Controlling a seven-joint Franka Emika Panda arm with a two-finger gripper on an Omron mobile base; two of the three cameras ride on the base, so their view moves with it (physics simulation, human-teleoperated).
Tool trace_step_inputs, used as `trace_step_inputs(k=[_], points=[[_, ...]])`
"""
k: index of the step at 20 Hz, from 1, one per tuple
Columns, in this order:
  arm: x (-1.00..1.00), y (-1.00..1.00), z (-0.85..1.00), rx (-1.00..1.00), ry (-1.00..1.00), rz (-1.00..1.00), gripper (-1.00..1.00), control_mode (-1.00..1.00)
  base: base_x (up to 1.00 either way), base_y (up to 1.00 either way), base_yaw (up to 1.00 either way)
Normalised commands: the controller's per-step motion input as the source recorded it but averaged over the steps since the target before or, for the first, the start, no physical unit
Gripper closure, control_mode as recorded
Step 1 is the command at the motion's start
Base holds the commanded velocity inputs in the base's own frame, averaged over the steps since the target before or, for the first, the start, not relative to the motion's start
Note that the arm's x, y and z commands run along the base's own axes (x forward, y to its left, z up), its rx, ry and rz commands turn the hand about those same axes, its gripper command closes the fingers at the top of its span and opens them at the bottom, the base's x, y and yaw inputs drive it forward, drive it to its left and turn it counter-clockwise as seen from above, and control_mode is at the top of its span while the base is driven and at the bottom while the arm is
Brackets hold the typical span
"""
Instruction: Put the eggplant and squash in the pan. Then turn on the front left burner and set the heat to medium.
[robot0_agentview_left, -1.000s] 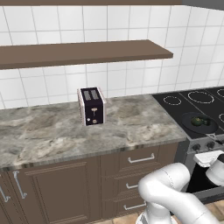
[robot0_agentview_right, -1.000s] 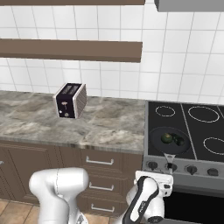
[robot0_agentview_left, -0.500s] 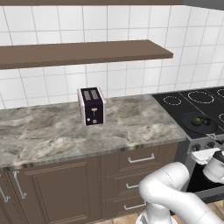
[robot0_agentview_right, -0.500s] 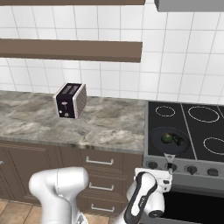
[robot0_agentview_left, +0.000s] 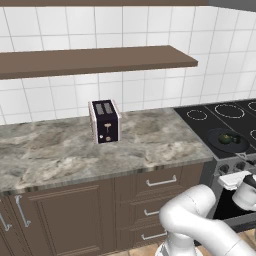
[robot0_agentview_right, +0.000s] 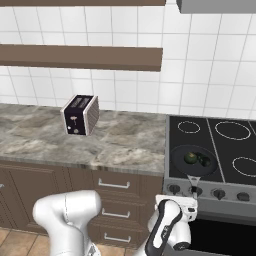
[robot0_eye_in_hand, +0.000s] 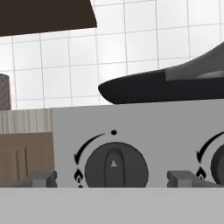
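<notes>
A: Veg status?
B: eggplant and squash sit in the pan, on the front left burner by the look of it.
A: Gripper?
B: gripper jaws wide apart, nothing held, straddling the leftmost knob on the stove panel.
A: How to grab?
B: Likely rigid, smooth plastic, may slip. Pinch the raised centre ridge, flat sides. Pointer is straight up, looks off.
</notes>
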Motion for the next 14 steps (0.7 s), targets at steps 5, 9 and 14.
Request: trace_step_inputs(k=[5, 9, 14], points=[[0.05, -0.22, -0.02, 0.00, 0.00, 0.00, -1.00, -1.00, 0.00, 0.00, 0.00], [0.04, -0.02, 0.00, 0.00, 0.00, 0.00, -1.00, -1.00, 0.00, 0.00, 0.00], [-0.01, 0.09, 0.00, 0.00, 0.00, 0.00, -1.00, -1.00, 0.00, 0.00, 0.00]])
